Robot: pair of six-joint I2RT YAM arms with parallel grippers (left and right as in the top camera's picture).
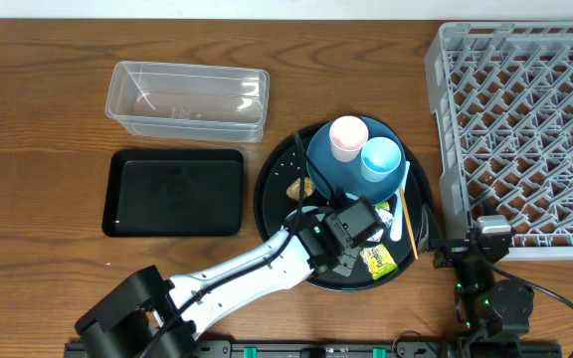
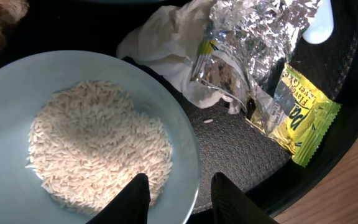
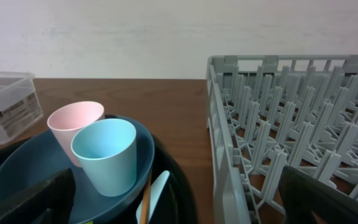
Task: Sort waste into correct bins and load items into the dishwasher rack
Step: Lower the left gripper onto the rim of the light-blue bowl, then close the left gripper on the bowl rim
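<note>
My left gripper point(image 2: 178, 186) point(image 1: 351, 234) is part open around the rim of the light blue bowl point(image 2: 180, 140), one finger inside and one outside. The bowl holds white rice point(image 2: 98, 143). Beside it on the round black tray lie crumpled silver-white wrappers point(image 2: 247, 37), a yellow-green packet point(image 2: 303, 118) point(image 1: 379, 261) and a brown lump point(image 1: 299, 186). The dark blue plate point(image 1: 326, 164) carries the pink cup point(image 1: 347, 134) and light blue cup point(image 1: 380, 159). The spoon point(image 1: 402, 199) and chopstick point(image 1: 406, 224) lie at the plate's right. My right gripper point(image 3: 179, 186) point(image 1: 461, 249) stands open between tray and dishwasher rack point(image 1: 525, 119).
The clear tub point(image 1: 189, 99) stands at the back left, with the shallow black rectangular tray point(image 1: 172, 192) in front of it. The round black tray point(image 1: 267, 199) holds the dishes and waste. The rack's near wall point(image 3: 229, 143) rises close to my right gripper.
</note>
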